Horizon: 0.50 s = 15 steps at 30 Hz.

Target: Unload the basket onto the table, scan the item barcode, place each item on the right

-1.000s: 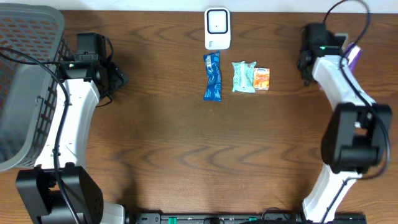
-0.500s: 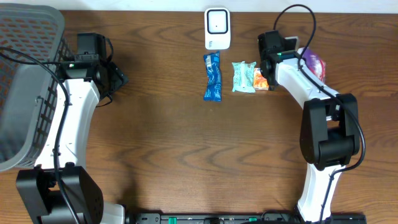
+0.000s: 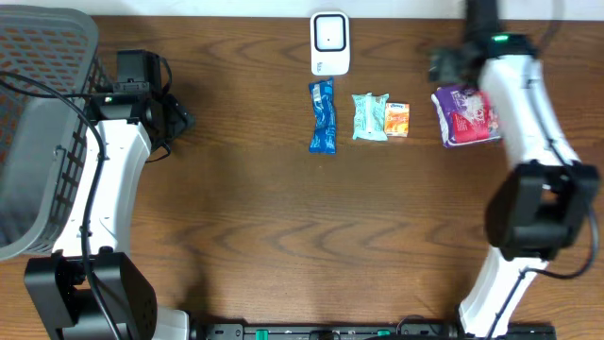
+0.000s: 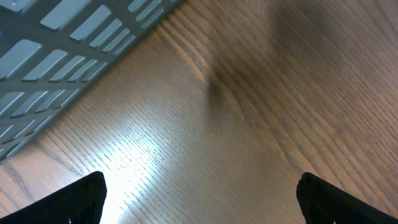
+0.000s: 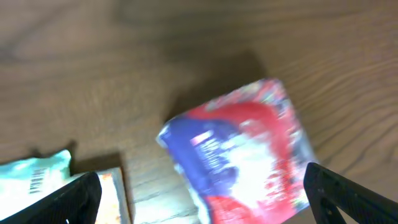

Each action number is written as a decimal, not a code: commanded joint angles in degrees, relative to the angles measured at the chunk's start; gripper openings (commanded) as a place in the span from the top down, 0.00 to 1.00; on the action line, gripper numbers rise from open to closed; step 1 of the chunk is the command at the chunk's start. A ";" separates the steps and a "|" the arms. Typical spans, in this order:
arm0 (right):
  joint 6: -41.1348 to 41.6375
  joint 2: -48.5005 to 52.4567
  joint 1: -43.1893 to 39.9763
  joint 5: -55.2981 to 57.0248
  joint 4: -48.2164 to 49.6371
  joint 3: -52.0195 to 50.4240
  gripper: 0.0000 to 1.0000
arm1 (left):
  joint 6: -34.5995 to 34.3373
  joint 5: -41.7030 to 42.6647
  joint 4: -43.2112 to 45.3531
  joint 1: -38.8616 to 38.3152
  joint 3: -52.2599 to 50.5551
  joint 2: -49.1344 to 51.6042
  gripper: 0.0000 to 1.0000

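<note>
purple snack bag [image 3: 466, 115] flat on tabletop [image 3: 283, 227] at 2 o'clock, long axis roughly 12-to-6, tilted slightly, right hand [image 3: 451, 64] fingers apart just above it, left hand [image 3: 179, 121] fingers apart, white scanner [image 3: 329, 43] at 12

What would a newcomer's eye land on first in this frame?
Probably the purple and red snack bag lying on the table under the right arm, whose open right gripper hangs above it. Next, the row of small packets, blue, mint and orange, below the white scanner.
</note>
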 commanded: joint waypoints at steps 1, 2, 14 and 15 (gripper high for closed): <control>-6.58 -0.68 -6.75 -14.01 -0.68 -0.50 0.01 | -0.68 -0.70 -0.15 0.13 0.02 0.22 0.02; -8.61 -0.52 -8.76 -16.63 -0.24 -1.49 0.01 | -0.68 -0.70 -0.15 0.13 0.02 0.22 0.02; -17.18 0.44 -21.11 -38.58 16.57 -19.15 0.01 | -0.68 -0.70 -0.15 0.13 0.02 0.22 0.02; -17.18 0.44 -21.42 -40.61 18.62 -20.81 0.01 | -0.68 -0.70 -0.15 0.13 0.02 0.22 0.02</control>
